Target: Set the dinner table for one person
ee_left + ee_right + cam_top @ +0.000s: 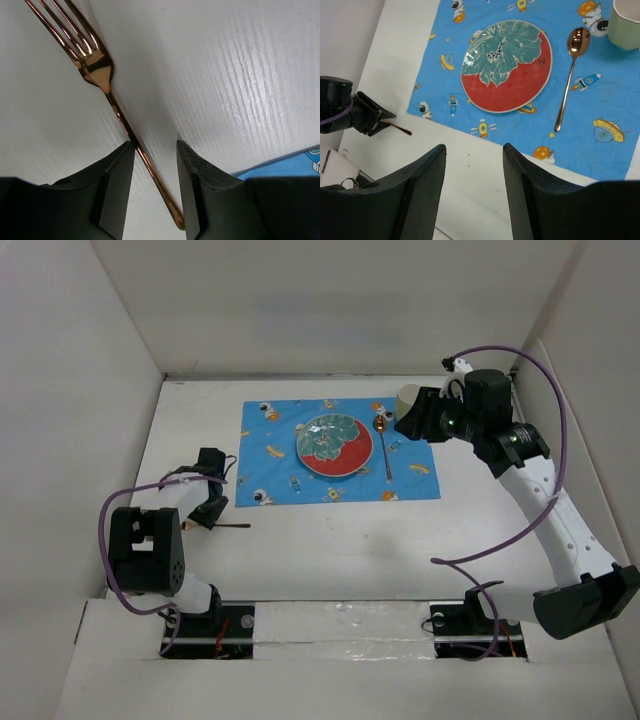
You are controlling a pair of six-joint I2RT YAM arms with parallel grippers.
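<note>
Left gripper [155, 150] spread astride fork [98, 69] handle.
Handle runs 11 to 5 o'clock, skewed between fingers [117, 190]; closing could twist or skid it.

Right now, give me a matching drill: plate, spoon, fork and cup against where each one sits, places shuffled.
Things:
1. plate
2. spoon
3. fork
4. cup

Places:
A. on the bare dinner table, handle inside the open left gripper
B. at the far right corner of the placemat
C. in the middle of the placemat
D. on the placemat, just right of the plate

Pairs: 1-C, 2-D, 3-A, 4-B
</note>
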